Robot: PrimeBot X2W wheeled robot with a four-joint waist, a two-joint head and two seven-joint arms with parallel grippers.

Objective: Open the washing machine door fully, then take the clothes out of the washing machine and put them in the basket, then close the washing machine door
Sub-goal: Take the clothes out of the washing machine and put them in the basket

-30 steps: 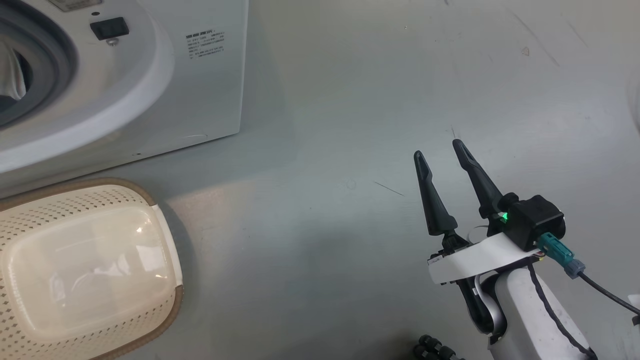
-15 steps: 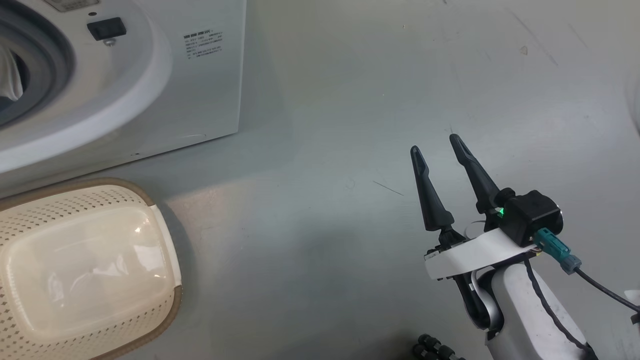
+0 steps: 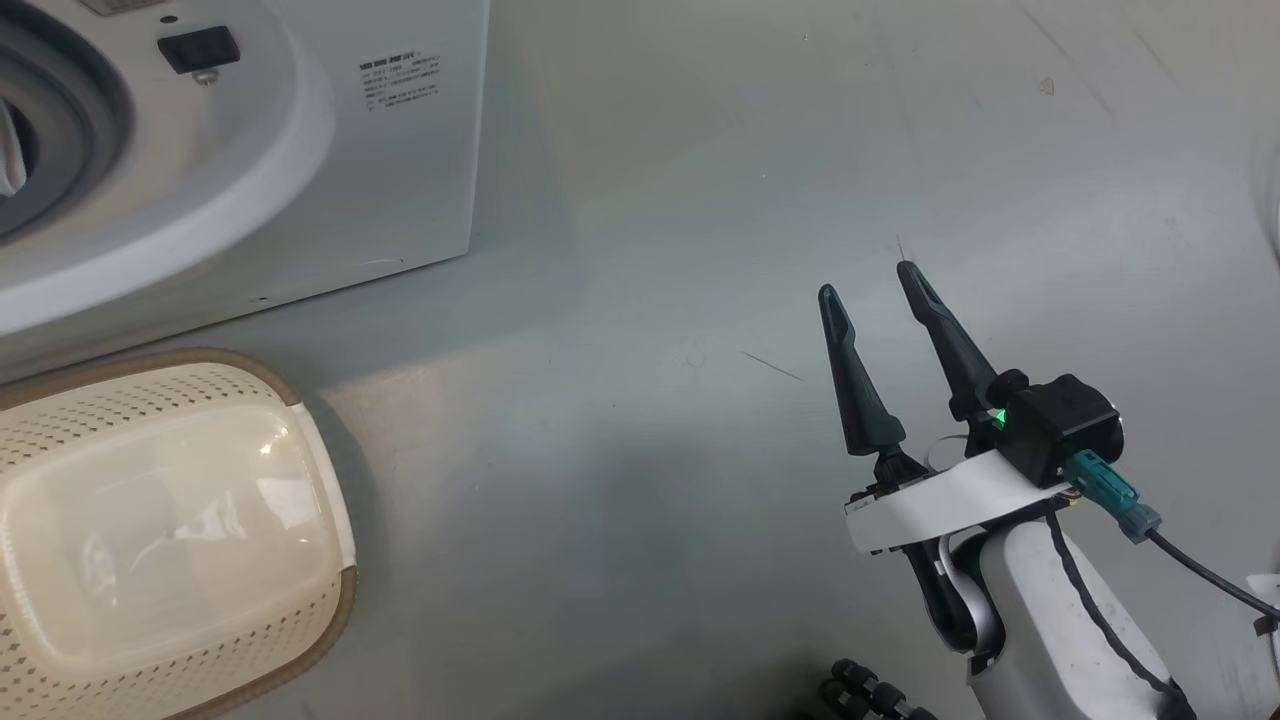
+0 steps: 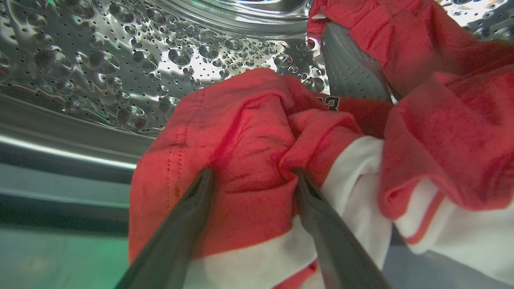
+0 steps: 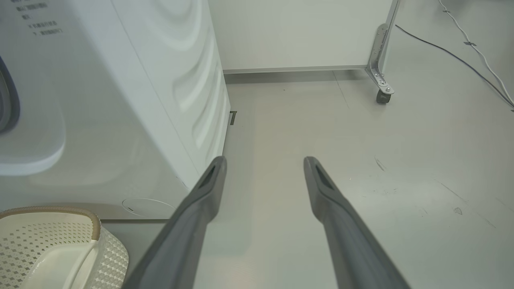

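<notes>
Red cloth banded with white, the clothes (image 4: pixel 249 116) lie heaped against the front lip of the steel drum (image 4: pixel 120 60) inside the washing machine (image 3: pixel 300 190). The left gripper (image 4: pixel 252 178) sits among them, its fingers standing wide with a hump of red between them that they do not pinch. A grey ribbed paddle (image 4: pixel 349 68) of the drum rises behind the heap, and another red fold drapes over it at the right. A black number (image 4: pixel 333 103) on the cloth beside it is too creased to read. In the head view the machine's opening is cut off at the left, with a sliver of white fabric (image 3: pixel 8 150) inside its grey rubber ring (image 3: pixel 85 120). On the floor (image 3: pixel 650 300), just before the machine's front lower edge, stands the basket (image 3: pixel 230 362). It is cream, perforated and brown-rimmed, its glossy bottom showing, and it is partly cropped. To the right, well apart from both, the right gripper (image 3: pixel 867 282) hangs over the floor, fingers spread and holding nothing, a green light (image 3: pixel 997 418) at its base. In the right wrist view a castor leg (image 5: pixel 381 94) stands at the foot of a pale wall (image 5: pixel 301 32), and a cable (image 5: pixel 461 52) trails across the floor's far right corner.
</notes>
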